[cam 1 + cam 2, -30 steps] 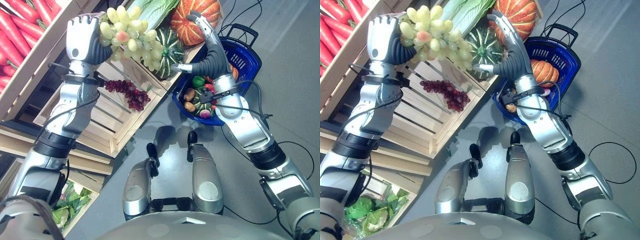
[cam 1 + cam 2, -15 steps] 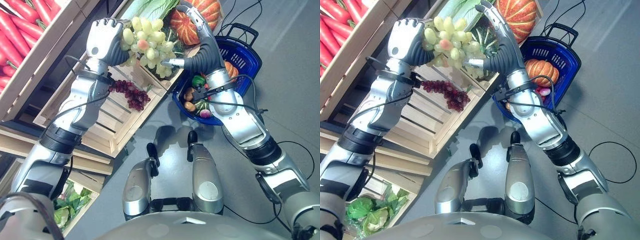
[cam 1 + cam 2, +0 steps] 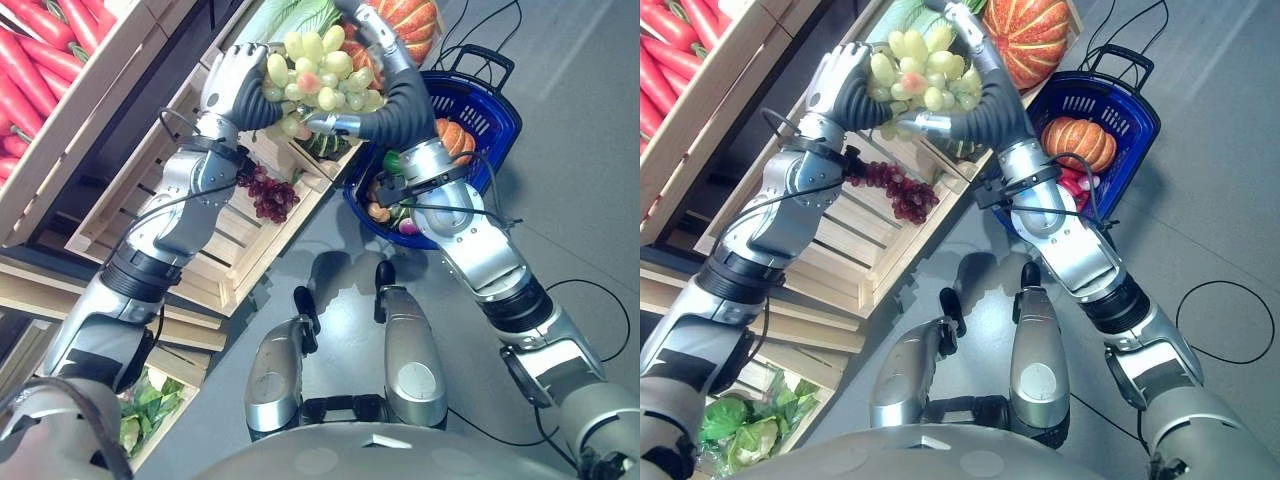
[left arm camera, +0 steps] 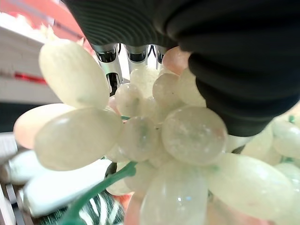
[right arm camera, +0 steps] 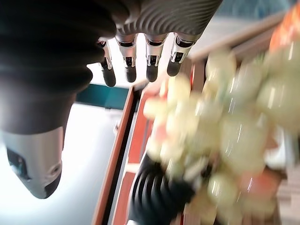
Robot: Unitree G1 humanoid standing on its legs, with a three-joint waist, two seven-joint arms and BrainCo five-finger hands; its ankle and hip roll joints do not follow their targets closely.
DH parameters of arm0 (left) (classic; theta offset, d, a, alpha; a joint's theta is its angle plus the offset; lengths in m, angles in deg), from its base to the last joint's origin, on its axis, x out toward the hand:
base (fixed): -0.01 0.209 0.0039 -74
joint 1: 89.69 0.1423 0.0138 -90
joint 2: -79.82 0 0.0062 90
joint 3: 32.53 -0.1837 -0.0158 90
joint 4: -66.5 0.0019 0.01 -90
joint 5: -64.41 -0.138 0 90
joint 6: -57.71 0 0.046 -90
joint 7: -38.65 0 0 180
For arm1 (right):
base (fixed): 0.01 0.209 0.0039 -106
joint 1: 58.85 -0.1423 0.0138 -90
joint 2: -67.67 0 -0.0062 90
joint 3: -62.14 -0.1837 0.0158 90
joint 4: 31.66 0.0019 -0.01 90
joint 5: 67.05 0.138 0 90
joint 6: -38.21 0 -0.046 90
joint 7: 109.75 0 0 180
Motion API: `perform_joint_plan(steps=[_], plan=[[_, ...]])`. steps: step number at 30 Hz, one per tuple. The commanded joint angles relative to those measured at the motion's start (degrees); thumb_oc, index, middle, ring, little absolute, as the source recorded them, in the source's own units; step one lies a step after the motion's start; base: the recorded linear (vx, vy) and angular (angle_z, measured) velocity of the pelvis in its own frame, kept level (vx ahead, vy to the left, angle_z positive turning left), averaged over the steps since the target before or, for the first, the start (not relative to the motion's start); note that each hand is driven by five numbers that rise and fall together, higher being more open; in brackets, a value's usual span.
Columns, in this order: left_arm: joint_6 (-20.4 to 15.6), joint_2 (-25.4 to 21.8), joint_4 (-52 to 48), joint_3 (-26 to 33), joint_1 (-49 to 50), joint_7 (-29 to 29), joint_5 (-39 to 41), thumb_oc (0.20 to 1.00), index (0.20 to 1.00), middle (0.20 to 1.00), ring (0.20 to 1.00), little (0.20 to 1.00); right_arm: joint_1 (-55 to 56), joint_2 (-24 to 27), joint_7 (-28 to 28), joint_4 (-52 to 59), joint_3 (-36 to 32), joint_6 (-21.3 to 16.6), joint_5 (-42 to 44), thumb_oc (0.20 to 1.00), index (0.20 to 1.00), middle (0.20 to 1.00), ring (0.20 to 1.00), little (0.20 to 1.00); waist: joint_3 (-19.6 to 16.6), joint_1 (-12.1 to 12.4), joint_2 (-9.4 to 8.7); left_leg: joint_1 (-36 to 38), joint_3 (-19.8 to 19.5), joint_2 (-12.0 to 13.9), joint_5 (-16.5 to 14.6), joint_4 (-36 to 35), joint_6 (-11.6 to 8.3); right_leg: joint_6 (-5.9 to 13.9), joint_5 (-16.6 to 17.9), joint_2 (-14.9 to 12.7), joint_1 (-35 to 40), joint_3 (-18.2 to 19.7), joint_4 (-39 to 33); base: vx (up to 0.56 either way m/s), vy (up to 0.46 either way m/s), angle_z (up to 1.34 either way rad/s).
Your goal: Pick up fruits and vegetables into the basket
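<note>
A bunch of green grapes [image 3: 318,72] hangs high in front of the shelves, and my left hand [image 3: 236,88] is shut on it from the left. Up close the pale grapes [image 4: 140,140] lie against that hand's palm. My right hand [image 3: 392,92] is open with straight fingers, held near the bunch's right side, its thumb under the grapes. Past its straight fingers [image 5: 137,63] the grapes [image 5: 220,126] show again. The blue basket [image 3: 497,108] stands on the floor to the right and holds a small orange pumpkin [image 3: 1078,142], a green pepper and other pieces.
Purple grapes [image 3: 268,192] lie in the slatted wooden crate [image 3: 215,235] below the hands. A large orange pumpkin [image 3: 412,22] and a striped green squash [image 3: 325,146] sit behind them. Red chili peppers fill the upper left shelf. Lettuce [image 3: 138,420] sits in a low crate.
My left hand has carried the green grapes to the right, away from the shelf. My right hand has swung left and neared the bunch.
</note>
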Motion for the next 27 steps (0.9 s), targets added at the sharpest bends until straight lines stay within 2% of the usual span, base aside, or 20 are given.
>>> perform_joint_plan(steps=[1,8,15,20,24,27], plan=[[-3.0,2.0,-7.0,2.5,-0.7,0.8,3.7,0.200,0.200,0.200,0.200,0.200,-0.9,-2.9,-3.7,3.9,2.0,-4.6,1.2,1.000,1.000,1.000,1.000,1.000,-7.8,1.4,0.64,-1.2,0.3,-1.7,-3.6,2.6,1.58,6.60,-2.6,-4.0,5.2,0.4,-4.0,0.00,-0.007,0.04],[-5.9,0.5,-8.8,5.1,0.2,3.4,9.8,0.200,0.200,0.200,0.200,0.200,1.3,-0.4,-5.4,1.6,2.2,-5.3,-6.2,1.000,1.000,1.000,1.000,1.000,-7.8,1.7,0.14,-1.5,0.1,-1.6,-3.5,2.6,1.72,6.62,-2.5,-3.6,5.0,0.2,-4.0,0.00,-0.001,0.01],[-8.8,-1.1,-10.4,6.7,1.8,4.0,7.3,0.200,0.200,0.200,0.200,0.200,4.6,2.7,-1.3,-2.0,1.2,-4.8,-12.6,1.000,1.000,1.000,1.000,1.000,-7.9,1.3,-0.03,-1.4,0.2,-1.6,-3.6,2.4,1.93,6.63,-2.5,-3.4,4.9,0.2,-4.0,0.00,0.000,0.00],[-9.5,-3.4,-12.0,8.0,2.4,3.1,5.0,0.200,0.200,0.200,0.200,0.200,8.0,4.9,4.2,-4.2,-0.7,-1.7,-19.0,1.000,1.000,1.000,1.000,1.000,-7.7,0.5,0.27,-1.3,0.4,-1.7,-3.7,2.2,2.11,6.71,-2.6,-3.2,4.7,0.6,-3.9,-0.01,0.025,0.00],[-9.7,-5.1,-13.1,9.1,3.1,1.3,4.2,0.200,0.200,0.200,0.200,0.200,10.4,5.7,8.0,-5.6,-1.9,2.6,-19.4,1.000,1.000,1.000,1.000,1.000,-7.3,-0.2,0.75,-1.1,0.7,-1.8,-3.6,1.7,2.19,6.84,-2.6,-3.1,4.5,1.0,-4.0,-0.02,0.050,-0.03],[-10.0,-5.6,-14.0,9.5,3.6,0.2,3.1,0.200,0.200,0.200,0.200,0.200,11.6,5.7,9.9,-6.1,-2.3,4.2,-19.4,1.000,1.000,1.000,1.000,1.000,-7.0,-0.5,1.10,-0.8,0.9,-2.0,-3.5,1.2,2.25,6.99,-2.6,-3.1,4.4,1.3,-4.1,-0.01,0.043,-0.04]])
